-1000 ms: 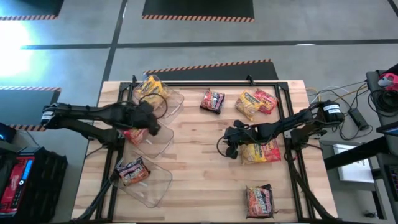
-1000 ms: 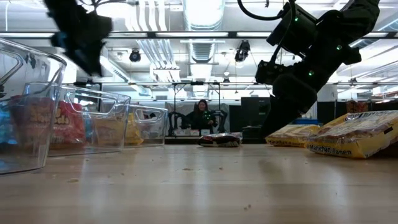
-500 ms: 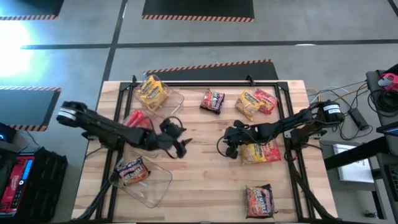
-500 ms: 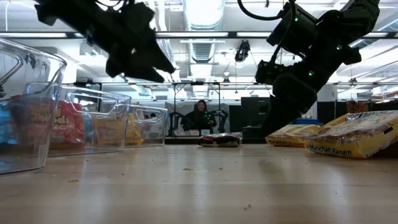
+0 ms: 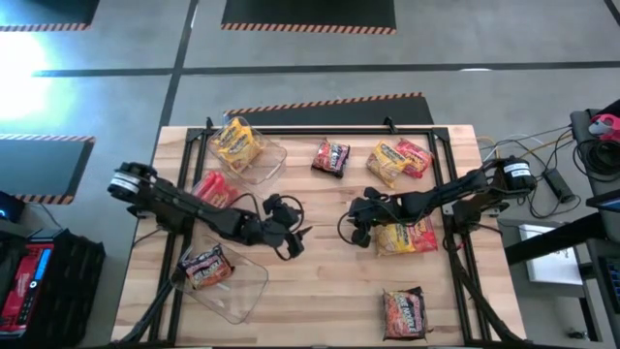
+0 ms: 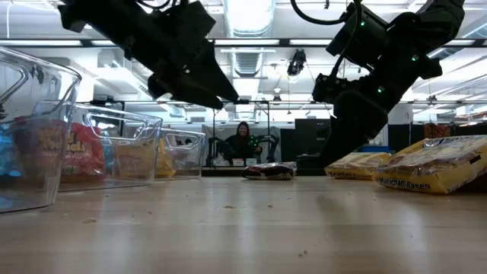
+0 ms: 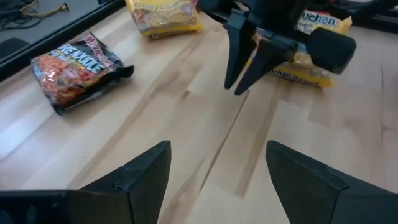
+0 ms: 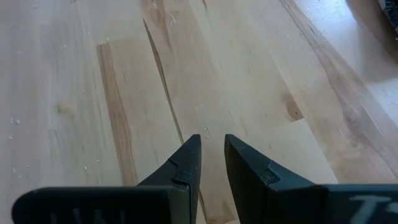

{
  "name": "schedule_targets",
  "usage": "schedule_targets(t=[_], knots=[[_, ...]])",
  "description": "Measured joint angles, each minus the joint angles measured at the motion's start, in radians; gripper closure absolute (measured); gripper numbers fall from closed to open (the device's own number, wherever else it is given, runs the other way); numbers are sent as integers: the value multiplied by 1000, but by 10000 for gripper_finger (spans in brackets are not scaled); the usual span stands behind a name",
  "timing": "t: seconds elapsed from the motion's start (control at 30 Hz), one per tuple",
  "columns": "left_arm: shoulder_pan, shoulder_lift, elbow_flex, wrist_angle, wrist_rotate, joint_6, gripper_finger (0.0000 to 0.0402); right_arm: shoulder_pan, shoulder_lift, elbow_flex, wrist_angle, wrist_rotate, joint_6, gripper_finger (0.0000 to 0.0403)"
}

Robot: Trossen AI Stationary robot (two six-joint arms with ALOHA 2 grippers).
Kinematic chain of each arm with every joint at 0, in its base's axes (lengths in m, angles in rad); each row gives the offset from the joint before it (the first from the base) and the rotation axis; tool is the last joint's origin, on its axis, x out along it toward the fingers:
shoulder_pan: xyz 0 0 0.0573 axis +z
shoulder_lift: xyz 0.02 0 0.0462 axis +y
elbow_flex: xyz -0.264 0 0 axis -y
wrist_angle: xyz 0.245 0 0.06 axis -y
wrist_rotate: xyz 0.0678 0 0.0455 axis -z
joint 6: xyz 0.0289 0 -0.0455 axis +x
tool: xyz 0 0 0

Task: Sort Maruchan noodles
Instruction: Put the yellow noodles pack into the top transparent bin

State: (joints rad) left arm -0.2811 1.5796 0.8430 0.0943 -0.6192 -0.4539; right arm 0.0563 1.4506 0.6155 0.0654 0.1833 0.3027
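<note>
A: High view. We see the left pincer spread wide and empty over mid-surface, beside three clear bins already holding packets. The right pincer rests nearly closed, holding nothing, just beside a yellow packet.

B: Low view. We find loose noodles at the right and a dark packet far back.

A: Left wrist view. We judge a reach for another packet is in hand; between the wide fingers lies bare wood, the red-and-black packet off to one side.

B: Right wrist view. Narrow fingers above bare wood. Next, we must centre the left pincer over one packet and descend.
</note>
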Motion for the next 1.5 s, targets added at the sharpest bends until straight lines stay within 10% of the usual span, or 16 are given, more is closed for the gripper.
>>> schedule_targets(t=[1.5], knots=[[6, 102, 58, 85, 88, 60, 157, 2, 0, 0, 109, -24, 436, 339]])
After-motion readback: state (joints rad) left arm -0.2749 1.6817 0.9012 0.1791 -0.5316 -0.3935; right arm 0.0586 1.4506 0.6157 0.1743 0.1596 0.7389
